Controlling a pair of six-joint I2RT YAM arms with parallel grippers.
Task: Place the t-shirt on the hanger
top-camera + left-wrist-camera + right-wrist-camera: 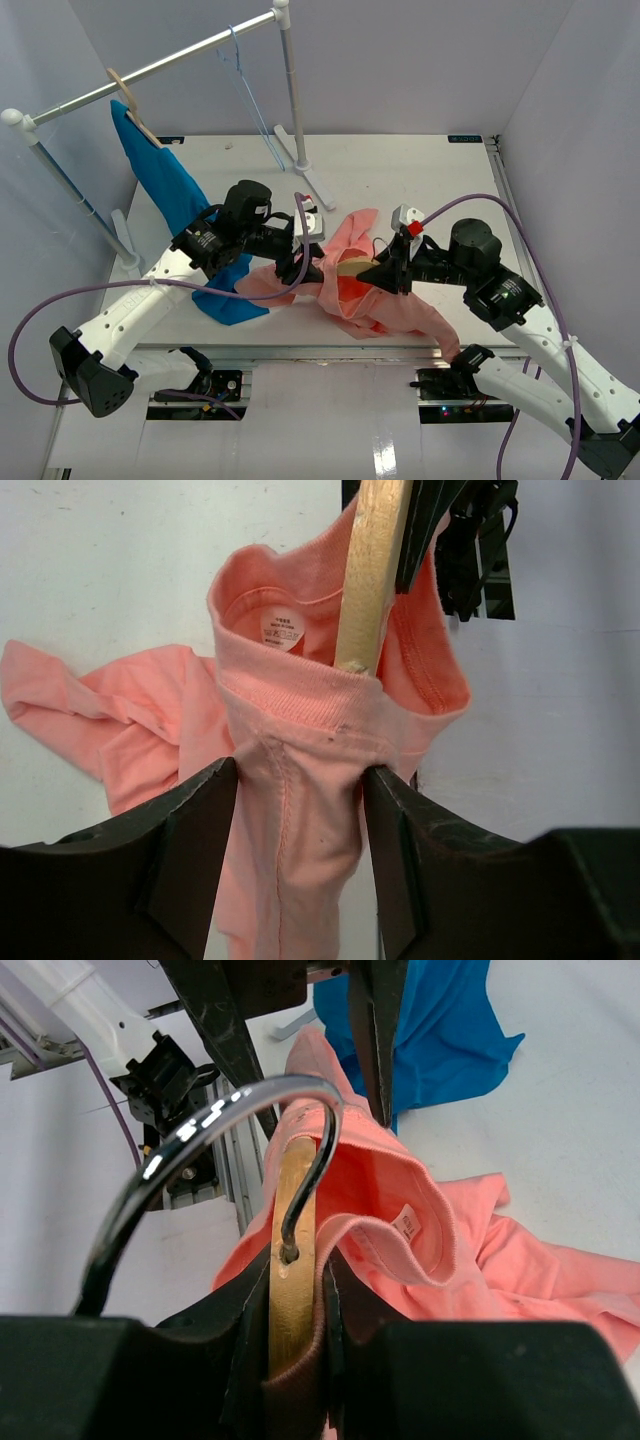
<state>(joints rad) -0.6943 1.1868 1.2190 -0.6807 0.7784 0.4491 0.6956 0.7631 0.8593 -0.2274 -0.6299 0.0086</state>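
The salmon-pink t-shirt (395, 305) lies bunched at the table's front middle. The wooden hanger (352, 266) sticks into its neck opening. My left gripper (300, 262) is closing on a bunch of shirt fabric just below the collar (300, 780); the hanger's arm (370, 570) goes into the collar above it. My right gripper (385, 275) is shut on the hanger's neck (293, 1290), with the collar edge pinched against it. The metal hook (220, 1120) curves up toward the right wrist camera. The t-shirt's label and body (420, 1210) spread to the right. The hanger's crossbar is hidden.
A bright blue shirt (165, 190) hangs from a tan hanger (130, 105) on the white rack rail (190, 52) and trails onto the table. A thin pale-blue wire hanger (245, 70) hangs further right. The rack's foot (310, 180) stands behind the grippers.
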